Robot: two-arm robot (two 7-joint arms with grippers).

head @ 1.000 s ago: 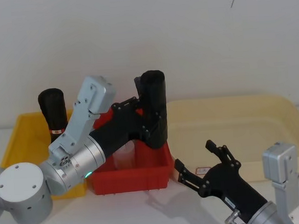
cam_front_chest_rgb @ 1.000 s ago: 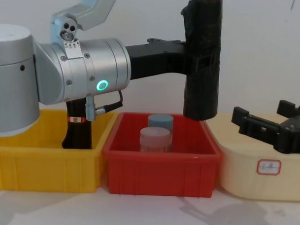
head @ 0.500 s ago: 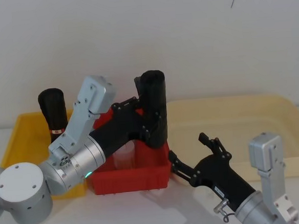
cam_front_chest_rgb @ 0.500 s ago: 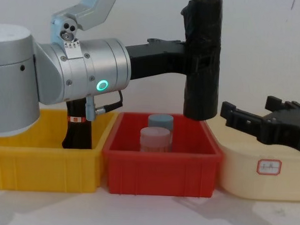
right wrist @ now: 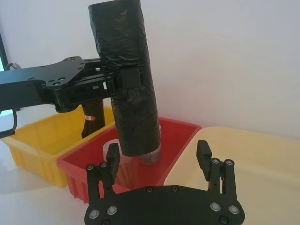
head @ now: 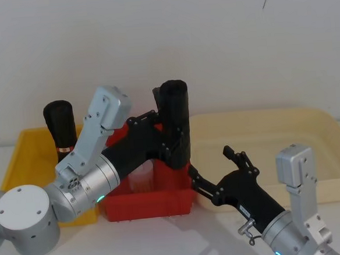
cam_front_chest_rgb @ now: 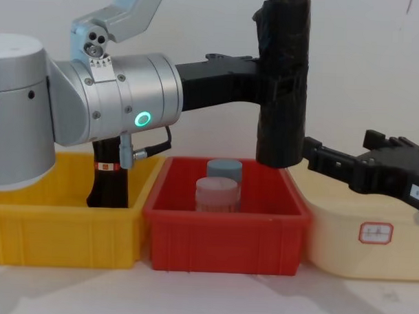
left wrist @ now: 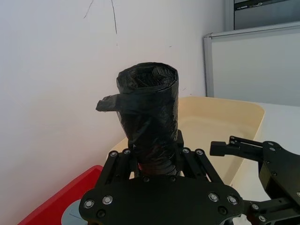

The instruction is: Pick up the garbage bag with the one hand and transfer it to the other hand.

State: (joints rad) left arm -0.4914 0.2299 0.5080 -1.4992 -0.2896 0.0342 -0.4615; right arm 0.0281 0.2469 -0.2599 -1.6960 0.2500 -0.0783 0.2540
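The left tool (head: pixel 162 141), black and angular on a fat silver-grey wrist with a green glowing ring, was clamped on the garbage bag (head: pixel 174 121), a thick black roll of crinkly glossy plastic. It gripped the roll around its middle and held it upright in the air, the lower end hanging over the far right corner of the red plastic bin (cam_front_chest_rgb: pixel 224 233). Inside that bin stood two small round jars, one with a pinkish lid (cam_front_chest_rgb: pixel 217 193) and one with a blue-grey lid (cam_front_chest_rgb: pixel 224 169) behind it.

The right tool (head: pixel 210 165), black with two fingers on a silver-grey wrist, reached in from the right with its fingers spread wide apart and nothing between them. Its nearer fingertip sat just beside the bag's lower end; I could not tell whether it touched.

To the left, a slimmer black roll with a red-and-white label band (head: pixel 60 126) stood in the yellow plastic bin (cam_front_chest_rgb: pixel 55 227). On the right lay a cream-coloured shallow tray (cam_front_chest_rgb: pixel 344 251). All three containers rested side by side on the white counter (cam_front_chest_rgb: pixel 205 294)
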